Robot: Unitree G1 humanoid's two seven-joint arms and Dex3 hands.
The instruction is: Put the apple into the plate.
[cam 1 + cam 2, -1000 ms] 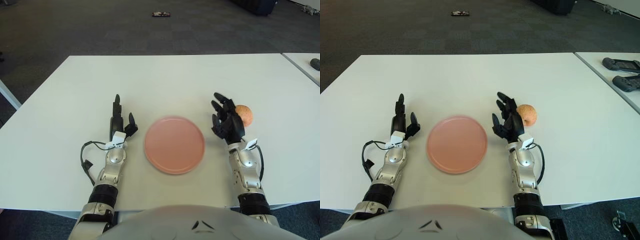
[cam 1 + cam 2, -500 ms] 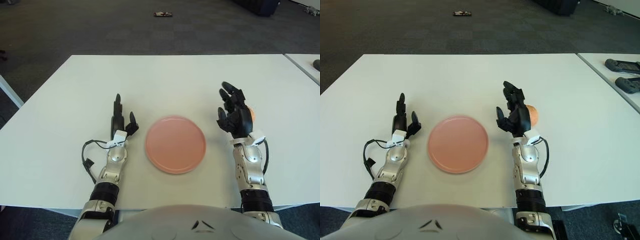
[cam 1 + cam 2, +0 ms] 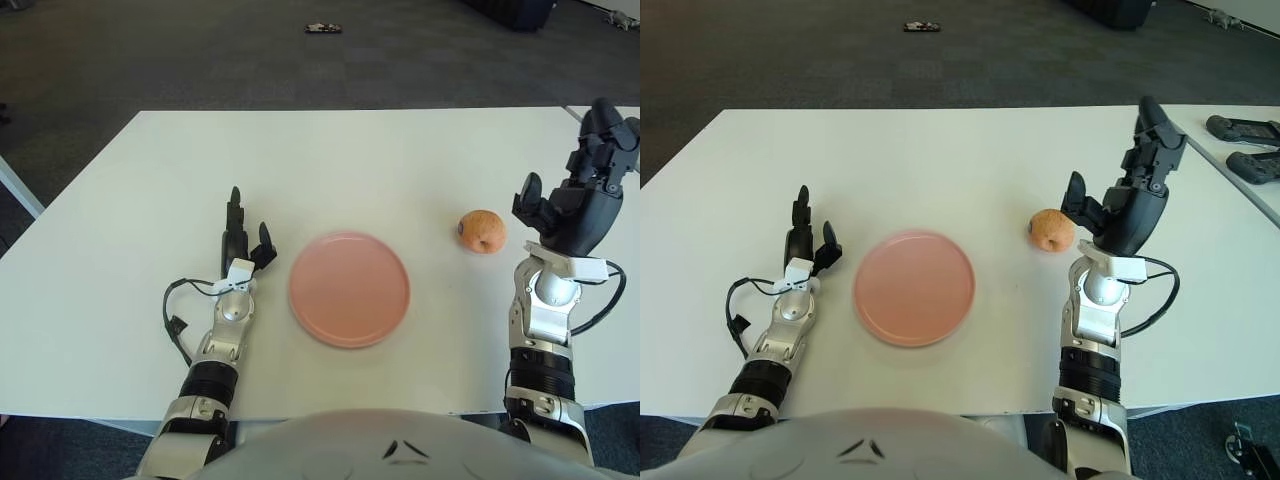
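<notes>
The right hand (image 3: 1127, 205) hangs raised, fingers spread and empty, the apple (image 3: 1051, 229) just to its left — a clumsy reach could roll it past the plate (image 3: 913, 288). Left hand (image 3: 805, 243) idle, fingers apart.

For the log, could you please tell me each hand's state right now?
Left hand: open, empty, left of the plate.
Right hand: open, raised, right of the apple, not touching.
</notes>
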